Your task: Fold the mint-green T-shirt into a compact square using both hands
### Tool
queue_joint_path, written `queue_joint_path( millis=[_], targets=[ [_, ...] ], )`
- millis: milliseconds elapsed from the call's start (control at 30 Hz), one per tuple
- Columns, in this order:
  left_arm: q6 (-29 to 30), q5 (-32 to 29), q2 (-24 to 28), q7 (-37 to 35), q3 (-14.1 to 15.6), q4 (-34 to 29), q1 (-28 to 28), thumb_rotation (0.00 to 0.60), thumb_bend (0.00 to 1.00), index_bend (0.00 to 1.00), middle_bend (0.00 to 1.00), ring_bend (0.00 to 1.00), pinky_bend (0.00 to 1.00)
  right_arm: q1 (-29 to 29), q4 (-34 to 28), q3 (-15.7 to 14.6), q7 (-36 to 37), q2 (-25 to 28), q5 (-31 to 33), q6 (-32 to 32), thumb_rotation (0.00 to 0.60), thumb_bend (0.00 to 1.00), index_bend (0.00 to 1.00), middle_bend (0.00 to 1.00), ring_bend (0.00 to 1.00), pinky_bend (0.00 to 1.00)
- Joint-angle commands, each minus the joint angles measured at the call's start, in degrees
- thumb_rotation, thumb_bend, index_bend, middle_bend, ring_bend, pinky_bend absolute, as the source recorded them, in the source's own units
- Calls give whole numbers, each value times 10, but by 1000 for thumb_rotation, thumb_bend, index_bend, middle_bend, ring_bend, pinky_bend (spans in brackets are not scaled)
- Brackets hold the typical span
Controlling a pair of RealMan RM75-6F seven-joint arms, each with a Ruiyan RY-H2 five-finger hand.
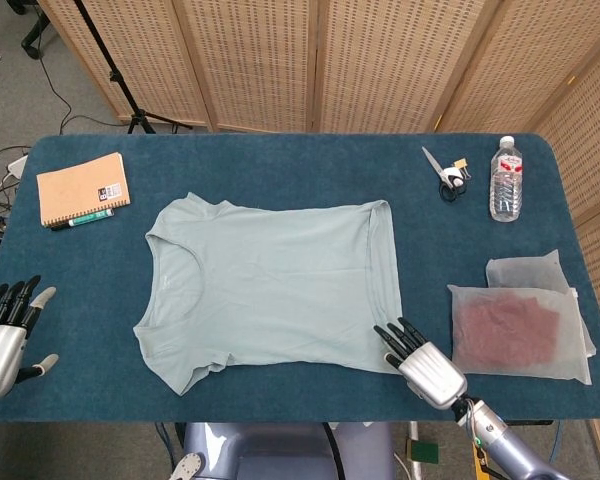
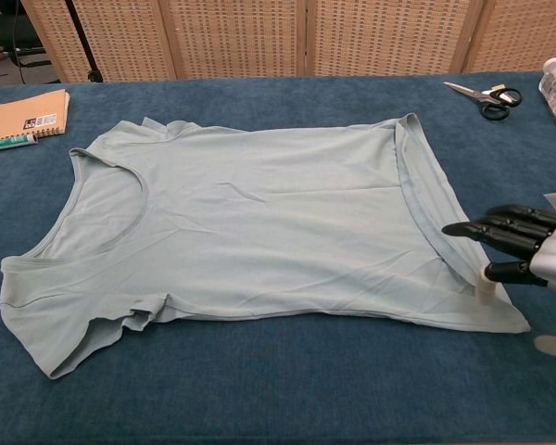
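table: long table covered in dark blue carpet-like cloth (image 1: 280, 160), rounded corners, fills most of both views
shirt: mint-green short-sleeved T-shirt (image 1: 270, 285) lies flat and unfolded mid-table, neckline toward the robot's left, hem toward its right; near sleeve slightly rumpled at the front-left corner; hem edge shows a narrow turned-over strip
pouches: two frosted translucent plastic pouches (image 1: 525, 325) at the right edge, overlapping; the larger front one holds something dark red, the smaller one sits behind it
right hand: silver-backed robot hand with black fingers (image 1: 420, 358), at the shirt's near hem corner; fingers extended and spread, pointing across the hem; in chest view the black fingers (image 2: 500, 229) hover just over the hem edge, pale index fingertip down at the cloth; nothing gripped, contact with the fabric can't be confirmed
left hand: matching silver hand with black fingers (image 1: 5, 330) at the table's front-left edge, well apart from the shirt; fingers straight and apart, holding nothing; only head view shows it
notebook: tan spiral-bound notebook (image 1: 82, 188) at the far-left corner, small label on its cover
bottle: clear plastic water bottle with white cap (image 1: 506, 180) lying near the far-right corner
scissors: black-handled metal scissors (image 1: 446, 174) just left of the bottle, blades pointing away from the robot
pen: green-and-black pen (image 1: 80, 221) lying along the notebook's near edge, touching or just beside it
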Motion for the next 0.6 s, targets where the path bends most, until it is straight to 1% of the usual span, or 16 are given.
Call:
queue_joint_path(
  millis=[33, 500, 600],
  targets=[
    [-1, 0, 0, 0, 0, 0, 0, 600, 0, 0, 0, 0, 0, 3, 3, -1, -7, -6, 5, -4, 600, 260, 380, 0, 0, 0],
    [-3, -4, 1, -2, -1, 0, -1, 600, 0, 0, 0, 0, 0, 11, 21, 2, -48, -22, 31, -14, 600, 260, 396, 0, 0, 0],
    [-3, -4, 1, -1, 0, 0, -1, 600, 0, 0, 0, 0, 0, 13, 23, 1, -53, -25, 34, -15, 600, 298, 413, 0, 0, 0]
  ],
)
